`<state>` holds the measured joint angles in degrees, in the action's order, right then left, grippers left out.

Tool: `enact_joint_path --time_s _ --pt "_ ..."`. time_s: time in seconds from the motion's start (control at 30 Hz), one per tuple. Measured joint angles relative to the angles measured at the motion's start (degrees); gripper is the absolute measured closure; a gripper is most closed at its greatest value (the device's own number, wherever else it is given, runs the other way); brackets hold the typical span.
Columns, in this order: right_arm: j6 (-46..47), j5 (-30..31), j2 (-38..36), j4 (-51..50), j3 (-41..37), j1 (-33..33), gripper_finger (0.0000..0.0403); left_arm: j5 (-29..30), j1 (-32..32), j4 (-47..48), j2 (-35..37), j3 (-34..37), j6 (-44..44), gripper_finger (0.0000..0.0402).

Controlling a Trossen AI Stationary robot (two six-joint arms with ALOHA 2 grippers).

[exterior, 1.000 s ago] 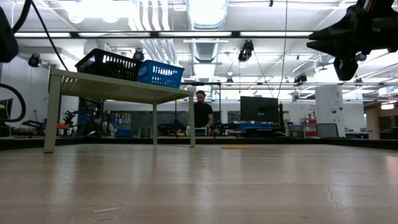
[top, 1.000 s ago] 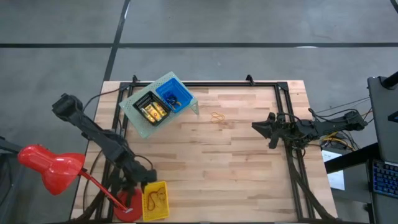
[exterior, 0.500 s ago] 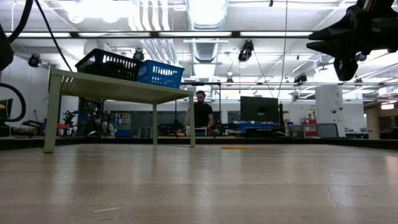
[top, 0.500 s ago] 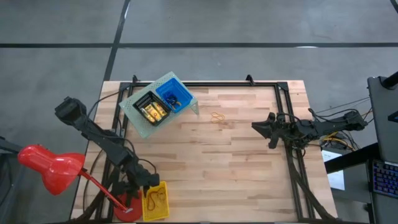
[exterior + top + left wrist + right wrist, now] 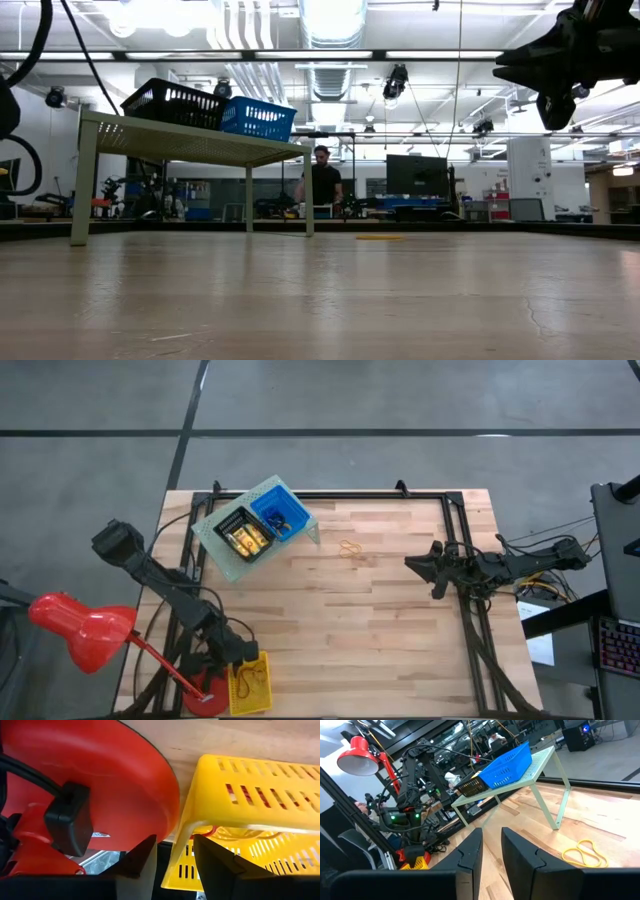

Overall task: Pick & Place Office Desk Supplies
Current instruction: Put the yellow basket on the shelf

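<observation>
We hold the left gripper [image 5: 172, 855] at the yellow bin [image 5: 250, 682], jaws apart, seemingly empty, about to close; gripping the bin's rim comes next. The right gripper [image 5: 422, 566] waits, jaws slightly parted.

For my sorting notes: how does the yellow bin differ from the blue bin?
The yellow bin stands on the bare table at its near edge, beside the left pincer; the blue bin sits raised on the pale green riser. The yellow bin holds rubber bands; the blue bin's contents are unclear. Both are small slotted rectangles.
</observation>
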<state>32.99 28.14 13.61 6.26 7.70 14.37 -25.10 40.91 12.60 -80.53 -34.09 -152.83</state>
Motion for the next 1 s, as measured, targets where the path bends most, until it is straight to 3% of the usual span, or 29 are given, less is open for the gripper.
enact_joint_path --time_s 0.57,1.0 --pt "-0.02 0.0 0.0 -0.02 0.0 0.0 0.0323 0.9 0.02 -0.27 0.02 0.0 0.41 0.0388" --pt "0.0 -0.01 0.0 0.0 0.0 -0.01 0.0331 1.53 0.02 -2.62 0.93 -0.07 -0.02 0.039"
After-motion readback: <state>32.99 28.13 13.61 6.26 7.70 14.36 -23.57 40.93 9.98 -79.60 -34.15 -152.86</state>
